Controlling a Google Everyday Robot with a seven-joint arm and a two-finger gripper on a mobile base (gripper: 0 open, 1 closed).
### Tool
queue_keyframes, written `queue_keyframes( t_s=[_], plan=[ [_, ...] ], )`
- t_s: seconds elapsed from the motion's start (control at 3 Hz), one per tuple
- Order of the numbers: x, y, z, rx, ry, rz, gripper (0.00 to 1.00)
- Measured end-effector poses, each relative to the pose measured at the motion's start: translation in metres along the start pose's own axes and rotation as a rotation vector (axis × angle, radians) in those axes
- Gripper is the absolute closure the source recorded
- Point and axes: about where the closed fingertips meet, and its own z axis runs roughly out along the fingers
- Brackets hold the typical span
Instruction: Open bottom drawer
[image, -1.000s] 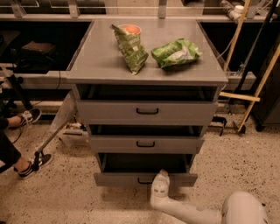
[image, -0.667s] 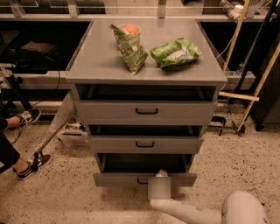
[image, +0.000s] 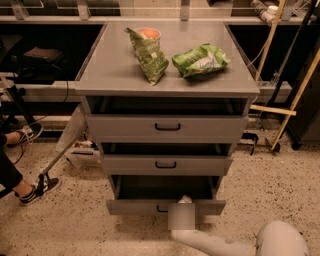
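Note:
The grey cabinet has three drawers, all pulled partly out. The bottom drawer (image: 135, 205) is the narrowest, with a small black bar handle (image: 161, 209) half hidden. It stands out the farthest, and its dark interior shows. My gripper (image: 182, 203) is at the drawer's front, just right of the handle, at the end of my white arm (image: 215, 244), which comes up from the lower right. The arm's end hides the fingers.
Two green chip bags (image: 147, 50) (image: 201, 60) and an orange cup (image: 149, 33) lie on the cabinet top (image: 110, 70). A person's leg and shoe (image: 35, 186) are at the left. A wooden easel (image: 285, 100) stands at the right. The floor is speckled.
The bottom drawer has come a little farther out toward me, and my gripper has drawn back with it.

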Motion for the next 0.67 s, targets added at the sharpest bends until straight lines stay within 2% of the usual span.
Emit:
queue_keyframes(
  t_s=[0.67],
  plan=[
    [0.003,0.003,-0.0066,0.002,-0.005,-0.014,1.0]
  ],
)
